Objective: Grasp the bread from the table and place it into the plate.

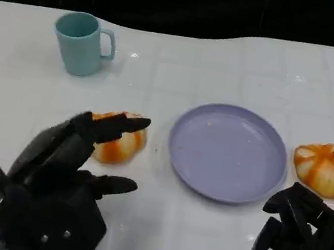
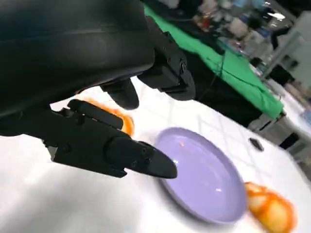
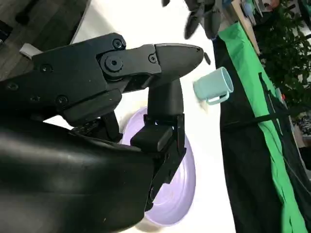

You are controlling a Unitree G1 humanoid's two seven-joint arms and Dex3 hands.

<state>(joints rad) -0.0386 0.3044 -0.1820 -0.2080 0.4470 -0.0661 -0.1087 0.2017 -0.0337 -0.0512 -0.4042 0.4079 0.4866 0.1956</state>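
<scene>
Round orange-and-white striped bread bun (image 1: 120, 145) on white surface (image 1: 182, 70), left of the empty lavender round plate (image 1: 228, 152). Left hand (image 1: 63, 172) open above it, fingers spread, holding nothing. Second matching bun (image 1: 327, 168) right of plate. Right hand (image 1: 306, 235) empty, fingers curled shut. Teal mug (image 1: 81, 43) far left.

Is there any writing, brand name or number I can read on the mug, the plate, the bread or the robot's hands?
None can be read: the teal mug, purple plate, both bread rolls, left hand and right hand show no text.
</scene>
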